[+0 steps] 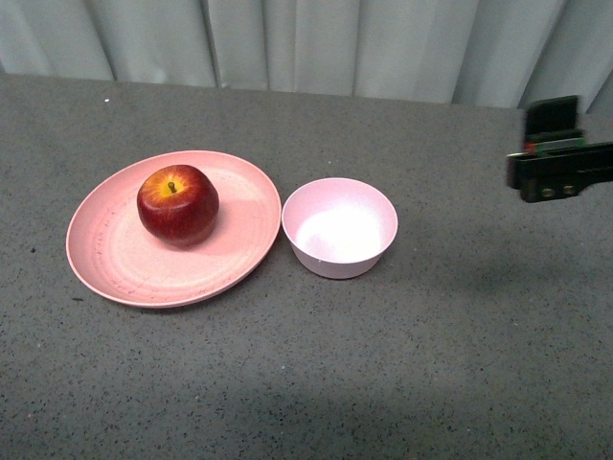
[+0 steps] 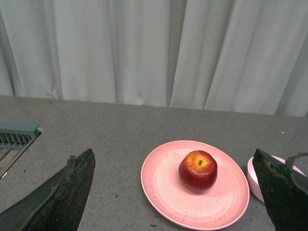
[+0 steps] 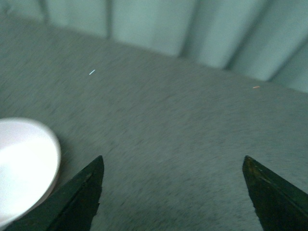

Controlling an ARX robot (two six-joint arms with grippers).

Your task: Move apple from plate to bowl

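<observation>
The apple point(image 1: 177, 203) rests on the plate point(image 1: 115, 261), and the bowl point(image 1: 337, 264) stands just beside it. The left tool point(image 2: 173, 153) and right tool point(image 3: 173, 160) are spread and empty. Risk: the glossy apple may slip from the grasp, and an off-centre release may tip the narrow bowl.

The right arm point(image 1: 560, 171) shows as a black, boxy block with a green circuit-board strip point(image 1: 556, 144), a small red mark point(image 1: 526, 148) and 2 round screw heads point(image 1: 548, 191) on its face. The left gripper point(image 2: 173, 153) has 2 matte black, wedge-shaped jaws with rough, scuffed edges; a thin dark cable point(image 2: 296, 156) loops beside 1 of them. The right gripper point(image 3: 173, 159) has 2 plain black, pointed jaws.
</observation>
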